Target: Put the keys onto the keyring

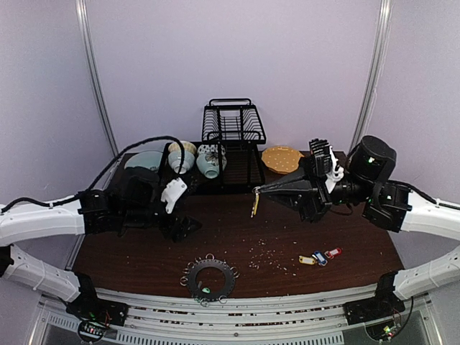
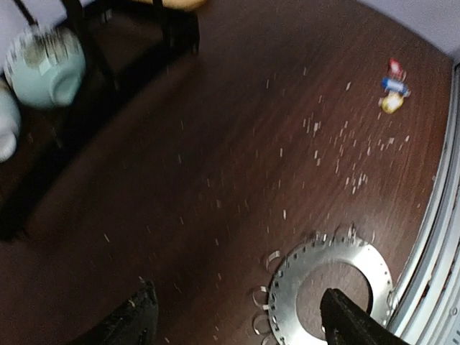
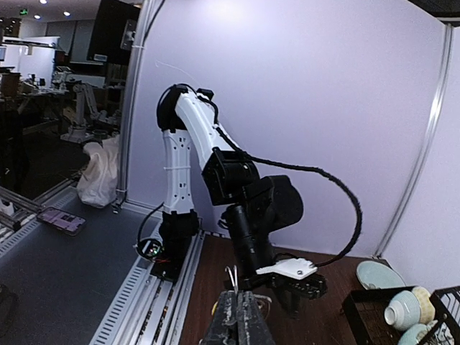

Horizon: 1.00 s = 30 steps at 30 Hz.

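Top overhead; left wrist down, sharing keyring; right wrist sideways.

Robotics lab: pale partition walls, aluminium-rail table frame, other workstations in dim hall behind.

Arms: white shells, blk joints, blk cable on L, green LEDs.

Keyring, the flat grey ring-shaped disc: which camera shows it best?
Left wrist: the keyring is close, edge holes and split rings clear, one claw finger overlapping it. Top external shows it whole but small; right wrist misses it.
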Available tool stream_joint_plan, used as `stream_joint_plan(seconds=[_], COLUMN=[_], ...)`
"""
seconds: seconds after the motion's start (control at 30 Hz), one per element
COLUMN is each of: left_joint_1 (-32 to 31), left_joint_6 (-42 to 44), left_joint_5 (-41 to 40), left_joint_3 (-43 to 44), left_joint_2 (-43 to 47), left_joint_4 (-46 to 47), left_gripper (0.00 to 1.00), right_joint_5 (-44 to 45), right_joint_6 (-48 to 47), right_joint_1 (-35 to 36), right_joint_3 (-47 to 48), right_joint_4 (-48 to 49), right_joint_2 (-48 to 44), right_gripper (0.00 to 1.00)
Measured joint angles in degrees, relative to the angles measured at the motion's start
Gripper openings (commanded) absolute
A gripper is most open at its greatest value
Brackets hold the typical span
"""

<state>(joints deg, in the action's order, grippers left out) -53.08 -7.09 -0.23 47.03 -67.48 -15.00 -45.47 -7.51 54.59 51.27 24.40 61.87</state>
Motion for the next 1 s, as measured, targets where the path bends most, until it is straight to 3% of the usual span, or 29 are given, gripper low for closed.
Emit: stream_joint_plan(seconds=[0.1,0.27,0.37,0.43,0.5,0.63,0.77,0.8,0.87,1.0], left_joint_1=[0.0,-0.2,-0.3,-0.7,-1.9,-3.3,0.4,1.1,2.0,2.7], left_joint_6=[-5.7,-9.4,-9.6,-10.2,-9.9,-5.6,3.9,6.3,11.6,19.5], left_joint_5=[-0.2,0.5,2.0,2.2,2.2,4.8,13.7,14.9,17.1,19.7], left_joint_3=[-4.0,-4.3,-1.3,-0.1,0.0,1.5,6.0,6.3,6.3,7.3], left_joint_2=[-4.4,-12.2,-18.1,-20.5,-21.2,-21.9,-25.5,-26.2,-28.0,-32.1], left_joint_4=[-3.7,-4.6,-5.1,-4.9,-4.6,-3.7,-2.2,-1.9,-1.3,-1.9], left_gripper=[0.82,0.69,0.74,0.83,0.81,0.74,0.72,0.69,0.50,0.48], right_joint_5=[4.9,10.3,12.3,13.4,14.1,14.3,14.1,14.2,14.2,14.2], right_joint_6=[-2.0,-3.3,-3.7,-3.7,-3.8,-4.0,-4.6,-4.8,-5.2,-5.7], right_joint_1=[-0.2,-0.2,-0.2,-0.2,-0.2,-0.2,-0.2,-0.2,-0.2,-0.2], right_joint_3=[-2.2,-6.9,-8.9,-9.8,-10.8,-11.5,-10.8,-10.6,-10.4,-10.4], right_joint_4=[-3.6,-9.0,-12.5,-13.8,-14.8,-16.1,-18.0,-18.6,-19.0,-19.3], right_joint_2=[-2.5,-5.5,-6.8,-7.6,-8.5,-9.2,-8.5,-8.2,-7.9,-7.8], right_gripper=[0.00,0.00,0.00,0.00,0.00,0.00,0.00,0.00,0.00,0.00])
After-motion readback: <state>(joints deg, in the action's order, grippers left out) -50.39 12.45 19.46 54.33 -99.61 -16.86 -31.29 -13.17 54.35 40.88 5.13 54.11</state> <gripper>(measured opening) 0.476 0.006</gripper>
